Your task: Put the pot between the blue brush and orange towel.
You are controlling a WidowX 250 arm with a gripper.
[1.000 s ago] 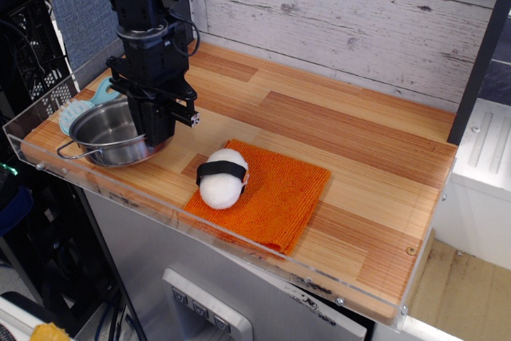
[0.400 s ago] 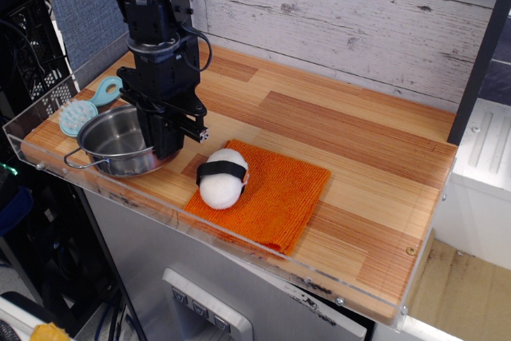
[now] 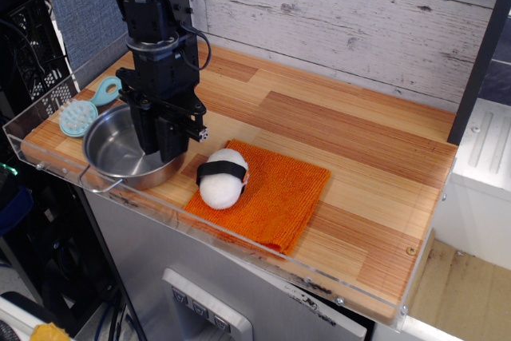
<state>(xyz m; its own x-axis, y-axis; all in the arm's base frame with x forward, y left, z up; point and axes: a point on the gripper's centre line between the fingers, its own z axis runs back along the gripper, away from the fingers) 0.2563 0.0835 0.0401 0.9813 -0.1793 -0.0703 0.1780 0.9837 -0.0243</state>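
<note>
The shallow round stainless-steel pot (image 3: pixel 120 153) sat near the bench's (image 3: pixel 351 141) near-left edge, between the small light-blue plastic brush (image 3: pixel 82 111) on its left and the square orange towel (image 3: pixel 279 189) on its right. The black end effector (image 3: pixel 166 149) reached down at its right rim — apparently clamped there, though the fingertips were hidden. Little room remained toward the clear lip — plenty to the far right.

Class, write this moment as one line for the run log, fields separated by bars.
gripper: at pot's right rim, grip unclear | pot: between brush and towel | rice ball: on towel
</note>
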